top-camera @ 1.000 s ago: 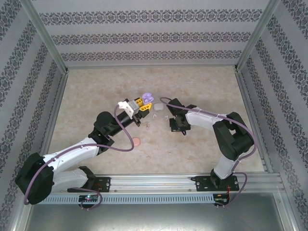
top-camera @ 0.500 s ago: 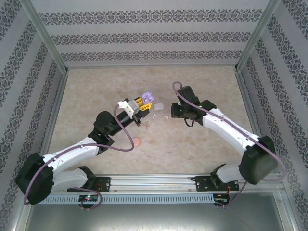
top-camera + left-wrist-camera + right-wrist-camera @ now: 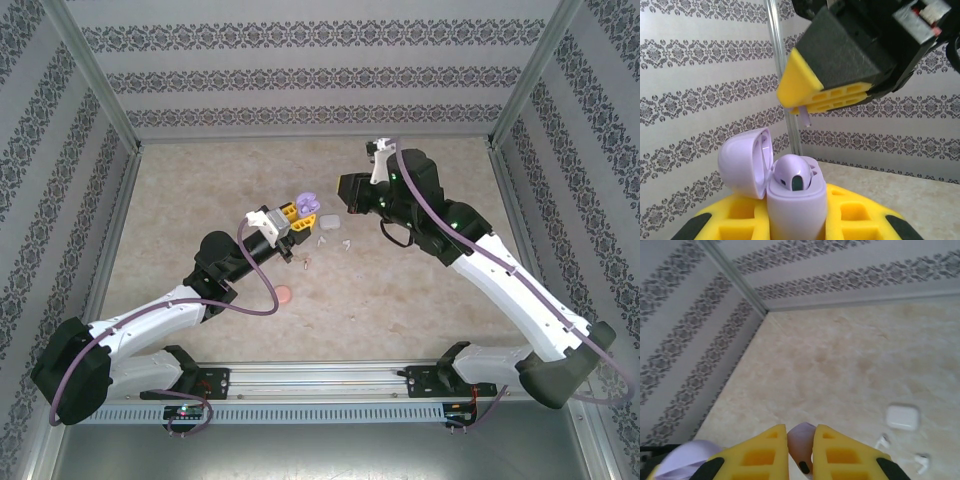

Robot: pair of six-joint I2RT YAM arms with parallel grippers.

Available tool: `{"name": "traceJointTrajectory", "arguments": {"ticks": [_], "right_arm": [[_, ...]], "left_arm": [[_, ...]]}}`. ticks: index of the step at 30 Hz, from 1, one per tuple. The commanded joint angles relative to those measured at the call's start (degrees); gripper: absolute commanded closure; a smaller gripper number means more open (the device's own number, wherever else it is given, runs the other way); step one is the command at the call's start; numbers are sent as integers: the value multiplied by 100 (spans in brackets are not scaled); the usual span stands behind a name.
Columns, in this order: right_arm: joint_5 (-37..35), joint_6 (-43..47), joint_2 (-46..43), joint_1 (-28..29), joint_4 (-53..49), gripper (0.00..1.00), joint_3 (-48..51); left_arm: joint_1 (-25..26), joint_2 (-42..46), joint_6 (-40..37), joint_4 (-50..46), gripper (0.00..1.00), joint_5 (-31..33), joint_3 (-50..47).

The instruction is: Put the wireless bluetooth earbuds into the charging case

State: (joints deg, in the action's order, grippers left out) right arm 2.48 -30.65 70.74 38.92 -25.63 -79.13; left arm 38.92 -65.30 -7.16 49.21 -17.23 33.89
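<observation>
My left gripper (image 3: pixel 300 213) is shut on the open purple charging case (image 3: pixel 797 207), holding it upright above the table. The lid (image 3: pixel 741 162) is swung back, and one purple earbud (image 3: pixel 791 174) sits in the case. My right gripper (image 3: pixel 800 434) is shut on a second purple earbud (image 3: pixel 803 442). In the left wrist view the right gripper (image 3: pixel 805 107) hangs just above the case with the earbud's stem (image 3: pixel 805 118) poking down. In the top view the right gripper (image 3: pixel 343 192) is raised beside the case (image 3: pixel 307 205).
On the table lie a shut white case (image 3: pixel 329 224) and two white earbuds (image 3: pixel 322 241) (image 3: pixel 345 243). A pink case (image 3: pixel 286 295) and a small pinkish earbud (image 3: pixel 305 263) lie nearer the arms. Patterned walls enclose the table on three sides.
The right arm has lifted off the table and swung up and back toward the purple case, its gripper staying shut. The left arm and the case have not moved.
</observation>
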Motion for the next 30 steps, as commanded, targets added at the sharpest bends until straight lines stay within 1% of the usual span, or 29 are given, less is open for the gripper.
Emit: {"name": "traceJointTrajectory", "arguments": {"ticks": [1,6,14,30], "right_arm": [[111,76,-166,215,521,85,-23],[170,87,-390,411,1122,86,324],[294,54,-539,641,1695,85,803],[297,-126,-526,797,1937,88,1136]], "left_arm": [[2,41,-49,119,100,-164,176],[2,-9,-4,168,100,-186,214],[2,-58,66,296,100,-206,252],[2,-70,92,308,100,-206,296]]}}
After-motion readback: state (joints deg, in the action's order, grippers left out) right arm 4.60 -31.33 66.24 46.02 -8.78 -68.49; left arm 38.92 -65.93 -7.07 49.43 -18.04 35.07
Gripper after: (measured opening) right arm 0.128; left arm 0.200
